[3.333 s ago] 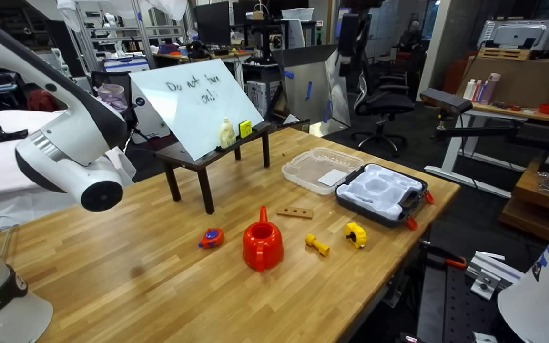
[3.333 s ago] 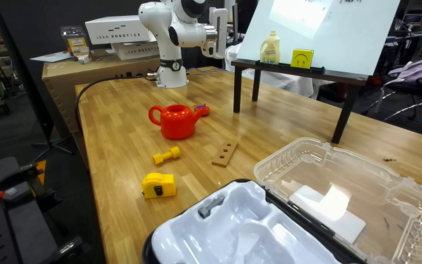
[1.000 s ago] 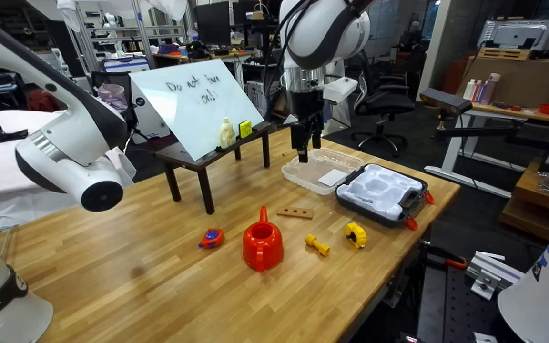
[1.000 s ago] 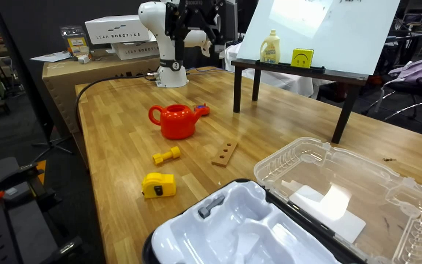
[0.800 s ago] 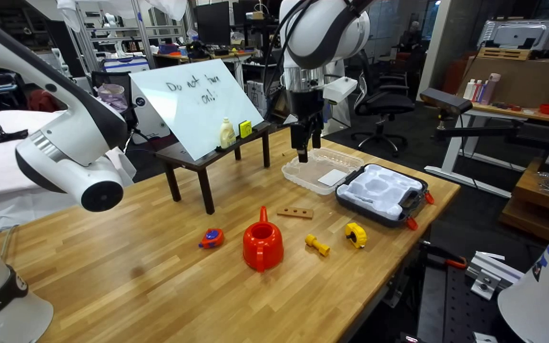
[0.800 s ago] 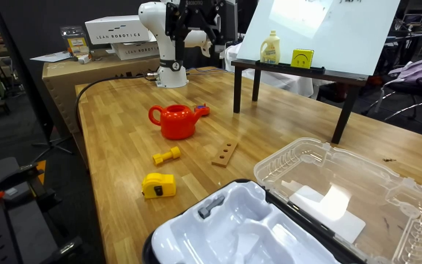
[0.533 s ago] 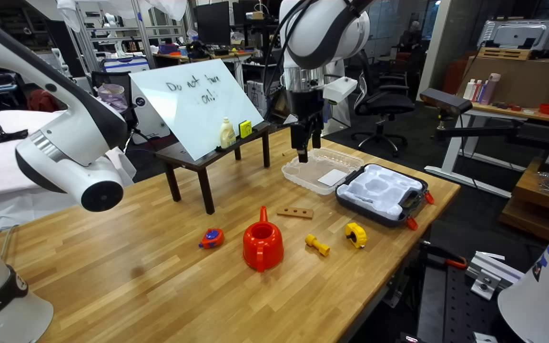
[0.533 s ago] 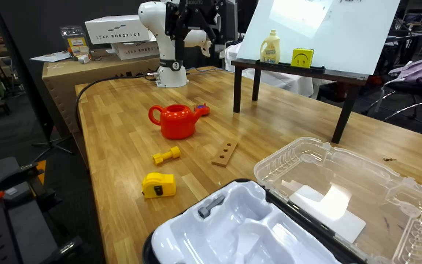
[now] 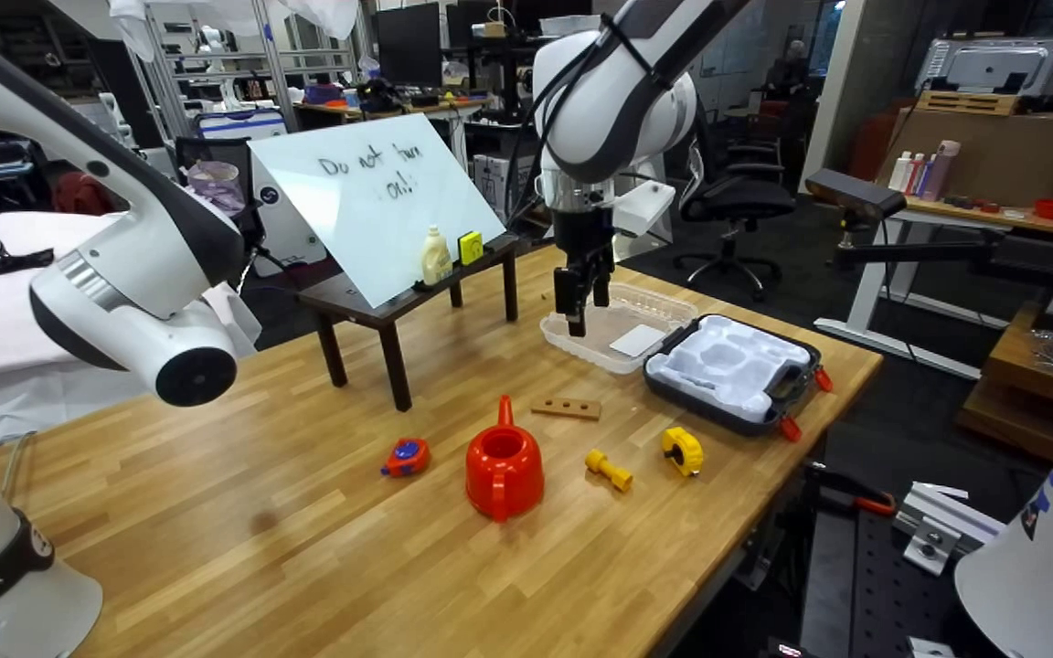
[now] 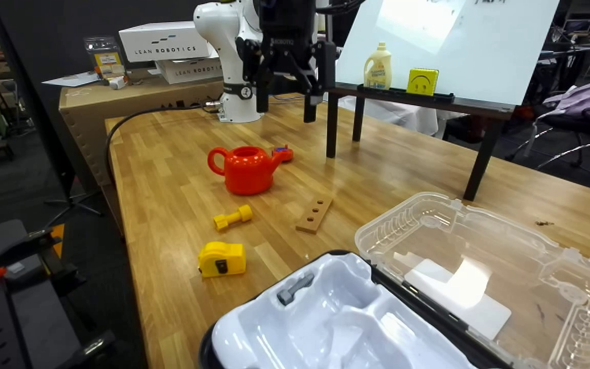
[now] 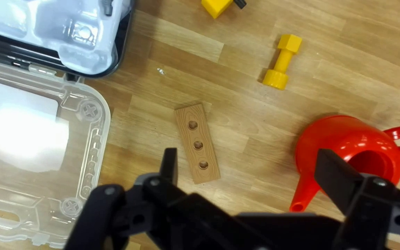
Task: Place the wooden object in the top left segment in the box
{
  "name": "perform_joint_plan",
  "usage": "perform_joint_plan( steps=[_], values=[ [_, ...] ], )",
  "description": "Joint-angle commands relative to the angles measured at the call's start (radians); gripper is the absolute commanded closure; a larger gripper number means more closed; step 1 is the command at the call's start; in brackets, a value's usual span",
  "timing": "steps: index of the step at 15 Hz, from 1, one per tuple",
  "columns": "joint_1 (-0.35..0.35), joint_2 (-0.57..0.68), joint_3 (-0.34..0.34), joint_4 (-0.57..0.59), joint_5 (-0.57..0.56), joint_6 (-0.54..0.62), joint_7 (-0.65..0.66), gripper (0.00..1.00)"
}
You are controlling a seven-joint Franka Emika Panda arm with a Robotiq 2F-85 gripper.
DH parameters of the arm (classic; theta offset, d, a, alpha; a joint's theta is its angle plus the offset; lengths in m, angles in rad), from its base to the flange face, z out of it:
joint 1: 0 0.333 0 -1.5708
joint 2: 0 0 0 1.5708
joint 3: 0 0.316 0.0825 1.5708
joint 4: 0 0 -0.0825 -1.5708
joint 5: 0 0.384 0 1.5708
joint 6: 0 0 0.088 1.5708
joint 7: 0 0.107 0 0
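I see the flat, three-holed tan-brown wooden block (image 11: 200, 154) lying well in from the edges of the light wooden desk (image 9: 335, 512), between the red plastic teapot (image 9: 519, 480) and the black-rimmed box (image 9: 729, 358) with a pale moulded interior, which sits near one corner. My black two-fingered hand (image 10: 286, 113) hangs above the desk, spread wide.

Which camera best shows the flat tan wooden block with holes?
The wrist view: it looks down on the flat tan wooden block, large and unobstructed, showing three holes and grain. Both exterior views also show it whole, holes included, but smaller and at an angle.
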Motion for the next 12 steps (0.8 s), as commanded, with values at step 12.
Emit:
perform_joint_plan(
  steps=[12],
  values=[
    [-0.035, 0.262, 0.046, 0.124, -0.016, 0.063, 0.047, 0.0]
  ],
)
